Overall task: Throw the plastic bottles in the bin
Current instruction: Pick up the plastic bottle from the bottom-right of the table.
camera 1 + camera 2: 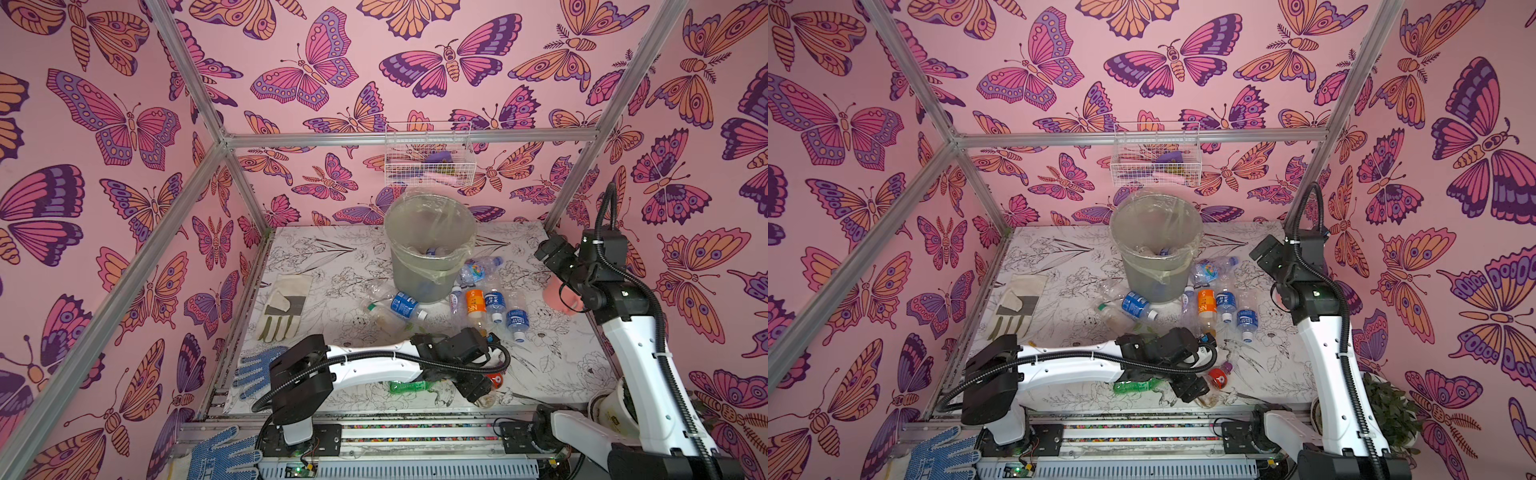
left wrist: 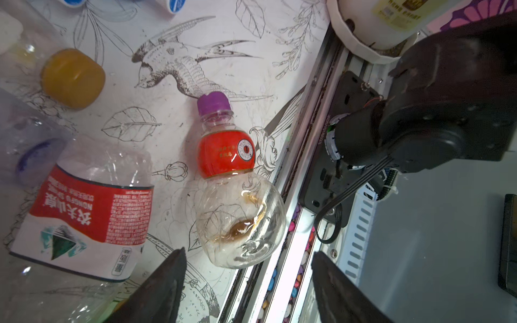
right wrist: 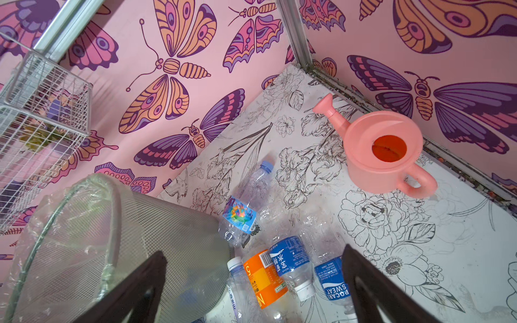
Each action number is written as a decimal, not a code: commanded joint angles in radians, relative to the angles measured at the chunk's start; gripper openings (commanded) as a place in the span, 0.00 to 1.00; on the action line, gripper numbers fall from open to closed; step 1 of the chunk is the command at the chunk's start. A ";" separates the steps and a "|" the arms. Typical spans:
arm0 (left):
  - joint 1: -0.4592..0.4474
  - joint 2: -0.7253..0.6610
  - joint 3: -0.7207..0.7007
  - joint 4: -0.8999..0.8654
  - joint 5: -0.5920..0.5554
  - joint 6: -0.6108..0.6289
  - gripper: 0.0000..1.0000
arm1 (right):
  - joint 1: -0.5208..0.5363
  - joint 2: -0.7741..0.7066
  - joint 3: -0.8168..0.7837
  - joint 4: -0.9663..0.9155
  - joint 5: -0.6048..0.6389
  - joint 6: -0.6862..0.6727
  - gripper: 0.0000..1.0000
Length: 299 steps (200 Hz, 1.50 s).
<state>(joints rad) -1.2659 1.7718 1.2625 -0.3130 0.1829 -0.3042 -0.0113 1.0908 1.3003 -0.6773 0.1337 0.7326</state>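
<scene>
My left gripper (image 2: pixel 248 251) is open low over the table's front edge. The round clear base of a red-labelled, purple-capped bottle (image 2: pixel 226 156) lies just inside its fingertips, untouched; both top views show this bottle (image 1: pixel 494 379) by the gripper (image 1: pixel 478 390). A green bottle (image 1: pixel 409 386) lies under the left arm. The grey lined bin (image 1: pixel 428 266) stands at the back with bottles inside. My right gripper (image 3: pixel 254 249) hangs open and empty, high up to the right of the orange-labelled (image 3: pixel 264 279) and blue-labelled bottles (image 3: pixel 291 257) beside the bin (image 3: pixel 112 237).
A pink watering can (image 3: pixel 383 151) stands by the right wall. A white wire basket (image 1: pixel 428 156) hangs on the back wall. A work glove (image 1: pixel 282 307) and a blue glove (image 1: pixel 257 370) lie at the left. A metal rail (image 2: pixel 282 251) runs along the table front.
</scene>
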 commanded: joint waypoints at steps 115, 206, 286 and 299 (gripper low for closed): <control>-0.006 0.185 0.183 -0.187 0.021 0.016 0.73 | -0.020 -0.045 -0.019 -0.003 0.014 0.030 0.99; -0.010 0.269 0.252 -0.242 0.019 0.040 0.79 | -0.026 -0.068 -0.026 0.002 0.032 0.017 0.99; -0.003 0.320 0.279 -0.265 -0.037 0.062 0.81 | -0.030 -0.078 -0.033 0.002 0.041 0.007 0.99; -0.002 0.328 0.282 -0.268 -0.040 0.063 0.81 | -0.031 -0.078 -0.033 0.001 0.041 0.005 0.99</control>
<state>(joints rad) -1.2705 2.0480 1.5421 -0.5217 0.1833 -0.2630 -0.0360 1.0264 1.2701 -0.6769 0.1555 0.7544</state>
